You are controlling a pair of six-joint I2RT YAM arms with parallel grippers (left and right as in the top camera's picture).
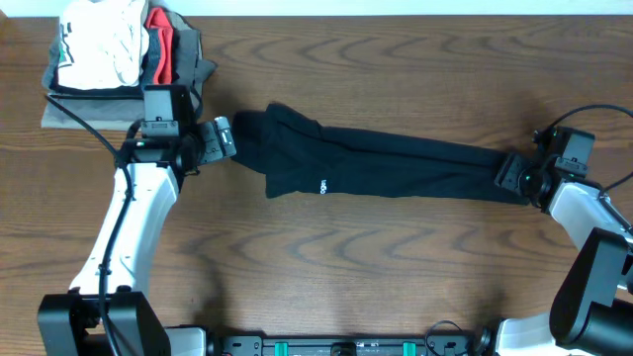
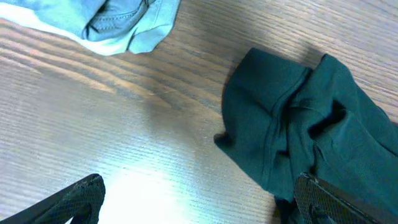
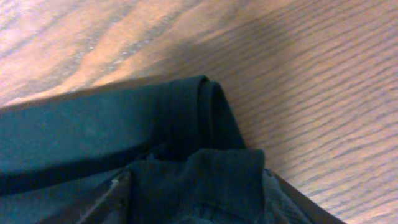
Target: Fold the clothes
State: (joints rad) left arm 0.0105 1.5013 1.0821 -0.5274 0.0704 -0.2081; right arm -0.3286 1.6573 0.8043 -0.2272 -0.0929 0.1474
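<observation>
Stretching across the wooden table (image 1: 396, 267) as a long, narrow band, the black T-shirt (image 1: 396, 158) runs from the left gripper (image 1: 226, 138) to the right gripper (image 1: 506, 173). It sags slightly toward the right end. Small white logo (image 1: 322, 186) faces up near the band's front edge, closer to the left end.

Left end: the fabric bunches into a rumpled lump with a seam and several folds showing in the left wrist view. The left gripper stands with its jaws wide apart. One finger (image 2: 78, 199) sits over bare wood, the other (image 2: 323, 199) at the edge of the shirt's lump. That finger is not touching the cloth.

Right end: the right gripper's fingers are closing on a gathered bunch of the shirt. In the right wrist view the cloth rises up between the two fingers (image 3: 112, 199), and a rolled fold lies flat on the table just ahead of them.

Far left corner of the table — a pile apart from the shirt: white garment (image 1: 99, 44) with dark print on top, a red garment (image 1: 160, 44) beside it, and a grey garment (image 1: 64, 114) underneath. The grey one's edge shows at the top of the left wrist view.
</observation>
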